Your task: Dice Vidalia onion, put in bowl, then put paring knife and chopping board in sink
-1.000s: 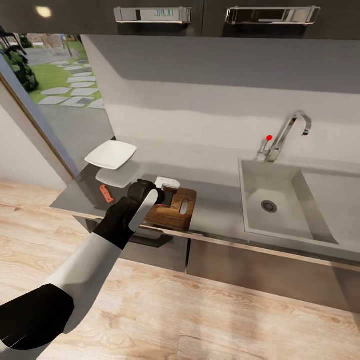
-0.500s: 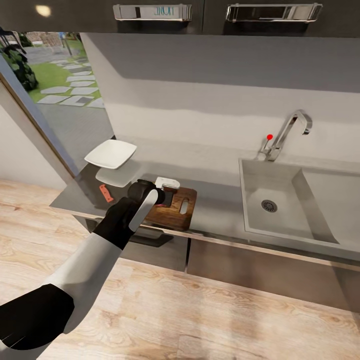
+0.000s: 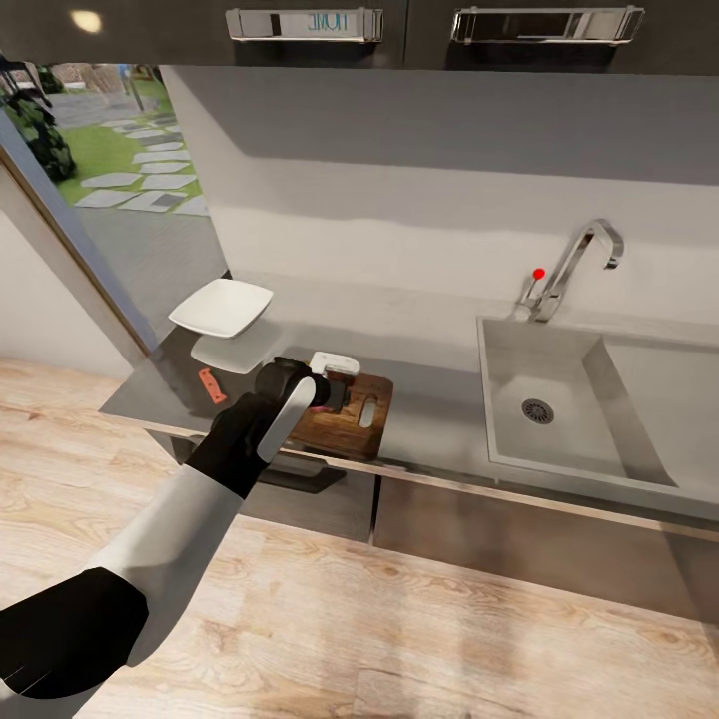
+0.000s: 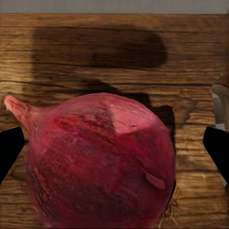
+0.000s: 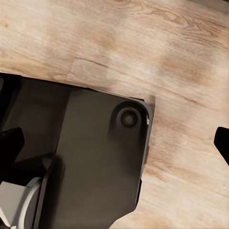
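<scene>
Only one trace of lettering: on the left overhead cabinet handle (image 3: 305, 24), head view, a faint pale mark that seems mirrored, possibly "HOME" reversed — too blurred to confirm. The right cabinet handle (image 3: 544, 25) is plain. No readable print on the chopping board (image 4: 114, 57), the Vidalia onion (image 4: 100, 162) or the bowl (image 3: 221, 307). No numbers, brands or signs elsewhere.

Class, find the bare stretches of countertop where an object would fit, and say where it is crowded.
Free: the countertop between the chopping board and the sink, and the strip behind the board toward the wall. Crowded: the left end, where the bowl, the paring knife and the left hand with the onion sit close together.
</scene>
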